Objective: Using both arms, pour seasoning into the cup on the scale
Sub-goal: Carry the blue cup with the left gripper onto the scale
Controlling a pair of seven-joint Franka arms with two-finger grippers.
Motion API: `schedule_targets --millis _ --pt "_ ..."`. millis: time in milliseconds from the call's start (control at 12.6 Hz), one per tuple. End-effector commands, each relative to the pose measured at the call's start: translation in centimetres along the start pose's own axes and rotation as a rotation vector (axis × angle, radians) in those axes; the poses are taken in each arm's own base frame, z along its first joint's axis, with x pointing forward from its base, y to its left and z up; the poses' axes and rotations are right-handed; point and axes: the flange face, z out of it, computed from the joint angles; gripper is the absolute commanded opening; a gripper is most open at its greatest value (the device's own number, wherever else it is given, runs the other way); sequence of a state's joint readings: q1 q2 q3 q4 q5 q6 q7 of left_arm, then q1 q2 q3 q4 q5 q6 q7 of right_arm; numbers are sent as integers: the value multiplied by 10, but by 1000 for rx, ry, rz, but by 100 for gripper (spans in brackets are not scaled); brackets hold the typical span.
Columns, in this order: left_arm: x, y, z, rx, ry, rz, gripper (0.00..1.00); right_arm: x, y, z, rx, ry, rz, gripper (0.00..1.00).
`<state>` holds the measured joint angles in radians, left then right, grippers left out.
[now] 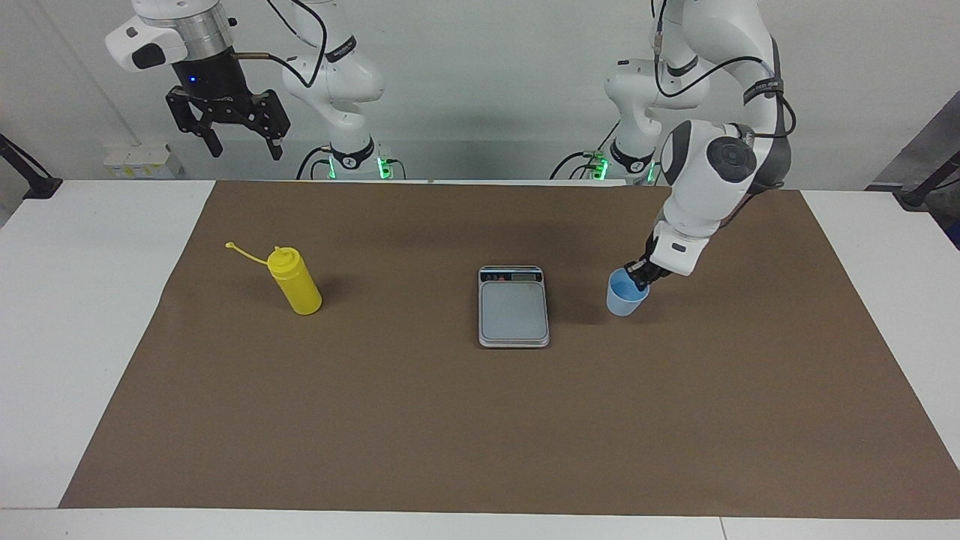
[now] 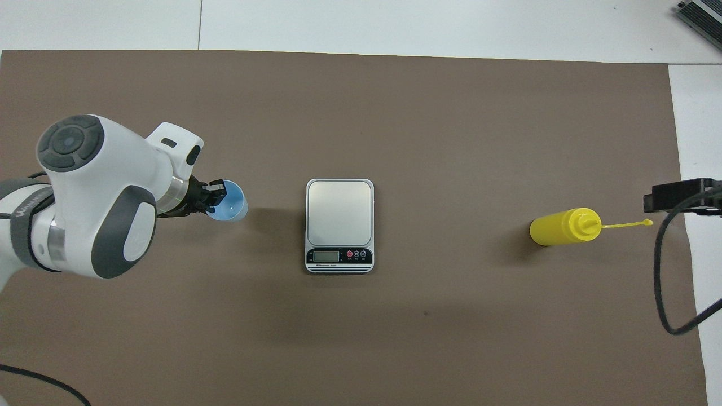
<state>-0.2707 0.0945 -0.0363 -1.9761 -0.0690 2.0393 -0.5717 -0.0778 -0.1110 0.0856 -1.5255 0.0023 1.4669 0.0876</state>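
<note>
My left gripper [image 1: 639, 279] [image 2: 213, 198] is shut on the rim of the light blue cup [image 1: 624, 294] [image 2: 229, 204], which hangs just above the brown mat between the scale and the left arm's end of the table. The silver-grey scale [image 1: 514, 309] [image 2: 339, 220] lies flat at mid-table, its plate bare and its display strip toward the robots. The yellow seasoning bottle [image 1: 297, 283] [image 2: 561, 226] stands toward the right arm's end, its cap strap sticking out sideways. My right gripper [image 1: 241, 147] waits open, high up near its base; in the overhead view only a black part [image 2: 679, 194] of it shows.
A brown mat [image 1: 480, 420] [image 2: 395, 113] covers most of the white table [image 1: 82, 300]. A black cable [image 2: 665, 270] loops by the mat's edge at the right arm's end. Black clamp arms [image 1: 22, 169] stand at the table's corners near the robots.
</note>
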Motion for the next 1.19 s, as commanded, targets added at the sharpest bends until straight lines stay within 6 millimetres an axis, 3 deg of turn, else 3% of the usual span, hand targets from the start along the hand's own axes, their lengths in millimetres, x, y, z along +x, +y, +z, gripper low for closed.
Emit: schedule_targets --millis 0,475,633,1109 --pt "-20 40 -1 0 8 -95 0 -5 4 -3 6 -7 -21 100" --pt "-72 113 -3 -110 43 -249 0 -5 4 -3 6 -7 -21 100" --pt "-75 122 -2 -146 45 -258 0 -5 4 -3 6 -7 -21 100" --pt "-80 162 29 -128 32 -267 0 -5 4 -3 6 -7 -21 100"
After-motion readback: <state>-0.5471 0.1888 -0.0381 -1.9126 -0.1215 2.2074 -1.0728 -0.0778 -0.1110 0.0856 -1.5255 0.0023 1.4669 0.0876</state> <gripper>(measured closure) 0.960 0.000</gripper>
